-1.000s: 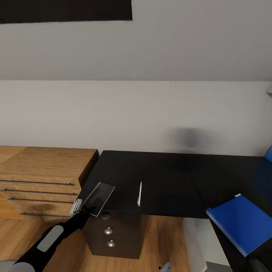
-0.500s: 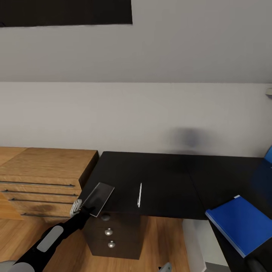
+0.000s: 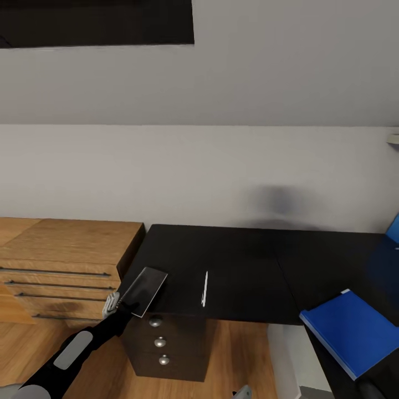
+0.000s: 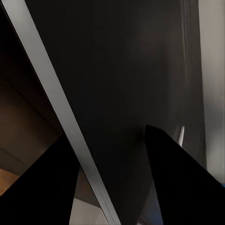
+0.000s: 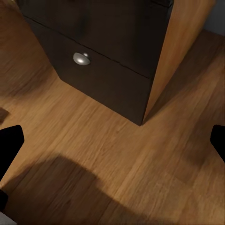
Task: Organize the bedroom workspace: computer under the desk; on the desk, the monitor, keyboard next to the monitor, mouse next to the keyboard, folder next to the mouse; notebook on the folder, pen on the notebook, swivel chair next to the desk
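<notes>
Vs a sec ago most of the head view has slid down a bit: desk edge, pen and folder all sit slightly lower in the picture and more wall shows up top, so that's the camera tipping, not the things moving. The notebook and the left arm stay put in the view while the pen slides slightly lower.

Left gripper [image 3: 123,306] is at the front-left corner of the desk [image 3: 244,260], about 8 o'clock in the head view. It's clamped on the near end of the notebook [image 3: 143,290], a thin dark slab w/ a pale edge, held just above the black top and angled toward 1 o'clock, near end overhanging the desk edge a little. In the left wrist view the two dark fingers [image 4: 180,187] straddle the notebook's pale edge [image 4: 56,110], w/ only a narrow gap between them.

Pen [image 3: 204,288], thin and white, lies on the desk just to the right of the notebook, not touching it, pointing roughly 12 to 6. Folder [image 3: 354,330], bright blue, lies flat on the desk's right wing at 4 o'clock, well apart from the notebook.

Under the corner: dark drawers w/ round silver knobs [image 3: 159,342]. Light wooden chest [image 3: 61,260] stands against the desk's left side.

Right gripper [image 5: 112,140]: spread wide, holding nothing, tips at opposite edges of its wrist view, over the wood floor [image 5: 117,154] in front of a drawer knob [image 5: 81,58].
</notes>
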Available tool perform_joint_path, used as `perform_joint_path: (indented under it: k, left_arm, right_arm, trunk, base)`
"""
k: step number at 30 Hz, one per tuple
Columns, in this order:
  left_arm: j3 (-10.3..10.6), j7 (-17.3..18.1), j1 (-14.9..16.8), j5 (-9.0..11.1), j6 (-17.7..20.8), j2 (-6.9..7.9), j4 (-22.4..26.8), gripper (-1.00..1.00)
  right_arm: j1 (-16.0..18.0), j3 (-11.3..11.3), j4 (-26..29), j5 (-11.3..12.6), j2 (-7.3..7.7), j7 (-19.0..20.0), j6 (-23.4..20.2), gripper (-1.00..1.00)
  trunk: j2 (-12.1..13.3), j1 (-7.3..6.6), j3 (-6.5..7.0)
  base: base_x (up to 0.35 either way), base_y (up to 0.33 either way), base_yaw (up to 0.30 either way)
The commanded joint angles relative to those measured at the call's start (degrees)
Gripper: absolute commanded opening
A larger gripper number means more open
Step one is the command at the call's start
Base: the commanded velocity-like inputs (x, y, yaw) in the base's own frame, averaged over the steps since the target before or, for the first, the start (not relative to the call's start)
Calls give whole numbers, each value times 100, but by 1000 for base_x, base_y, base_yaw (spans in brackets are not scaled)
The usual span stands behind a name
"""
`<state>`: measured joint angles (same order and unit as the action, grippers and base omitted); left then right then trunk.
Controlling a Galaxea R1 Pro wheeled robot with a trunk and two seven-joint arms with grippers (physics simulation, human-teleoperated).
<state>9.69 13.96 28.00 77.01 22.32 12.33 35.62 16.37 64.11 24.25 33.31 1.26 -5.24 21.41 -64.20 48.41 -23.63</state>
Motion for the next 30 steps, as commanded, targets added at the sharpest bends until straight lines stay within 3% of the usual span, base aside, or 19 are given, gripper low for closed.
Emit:
perform_joint_path:
  k: [1,30]
  left_arm:
    - [24,1,4,33,6,6,0,-100]
    - [44,6,4,23,-1,-13,30,-100]
  right_arm:
    - [7,49,9,27,5,-48,12,100]
    - [7,54,6,33,-6,-48,12,100]
  trunk:
    - [38,-22,12]
    - [1201,-659,618]
  base:
    - [0,0,0]
    - [0,0,-95]
